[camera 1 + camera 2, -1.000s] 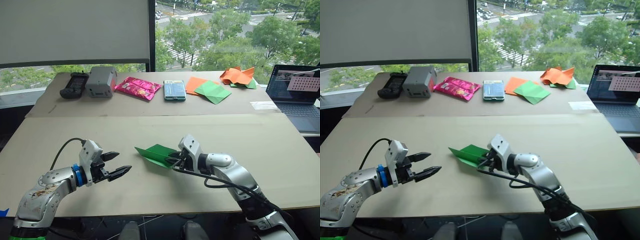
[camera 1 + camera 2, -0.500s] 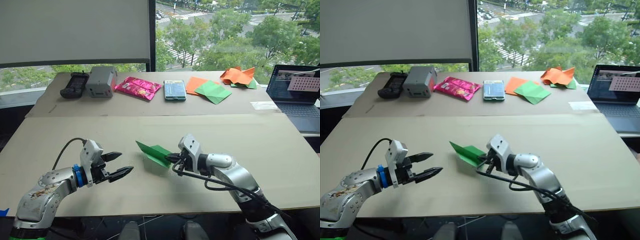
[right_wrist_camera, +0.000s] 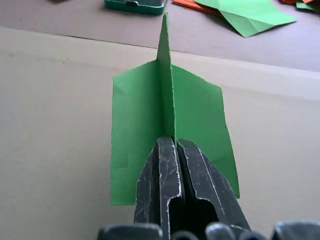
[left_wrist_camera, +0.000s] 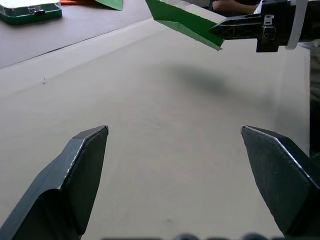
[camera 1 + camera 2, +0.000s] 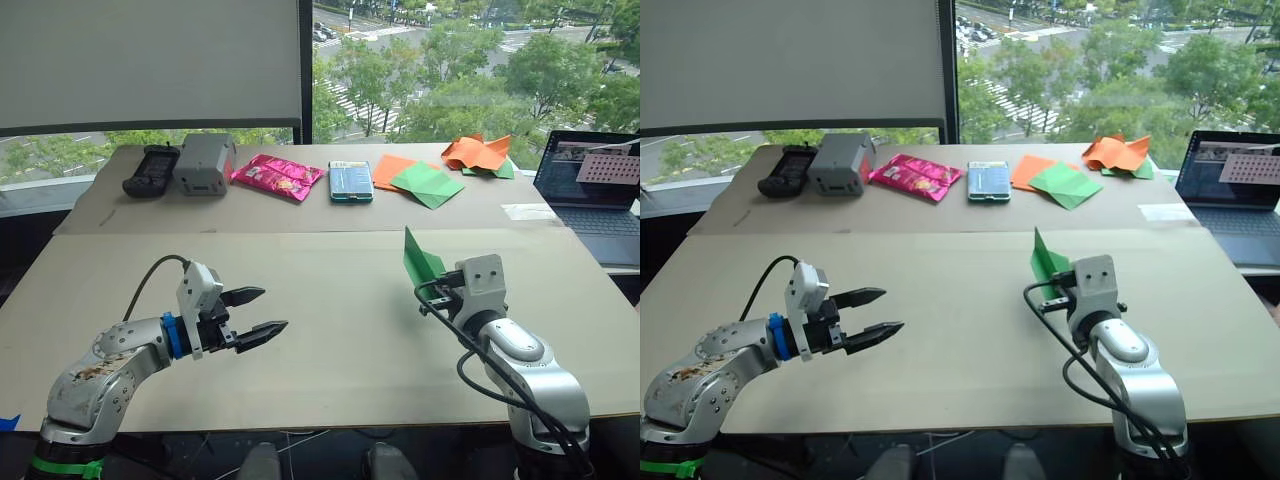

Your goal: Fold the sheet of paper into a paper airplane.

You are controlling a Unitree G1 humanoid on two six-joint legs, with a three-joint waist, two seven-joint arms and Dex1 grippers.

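Observation:
The paper airplane (image 5: 420, 262) is bright green, a pointed wedge with two flaps spread either side of a central keel (image 3: 170, 115). It hangs in the air above the tan table (image 5: 300, 260), right of centre, nose pointing up and away. My right gripper (image 5: 440, 287) is shut on its keel from behind (image 3: 172, 145). My left gripper (image 5: 270, 311) hovers open over the table's left front, well apart from the airplane, nothing between its fingers (image 4: 85, 150). The left wrist view shows the airplane (image 4: 185, 20) held ahead of it by the right gripper's fingers (image 4: 235, 27).
Along the far table lie a black controller (image 5: 150, 170), a grey box (image 5: 205, 163), a pink snack bag (image 5: 277, 177), a teal case (image 5: 351, 181), flat orange and dull green sheets (image 5: 420, 180) and a crumpled orange-and-green heap (image 5: 478, 153). A laptop (image 5: 590, 180) stands at right.
My right gripper has lifted the airplane off the table and carried it right, turning it nose-up. My left gripper has shifted slightly right and stayed open.

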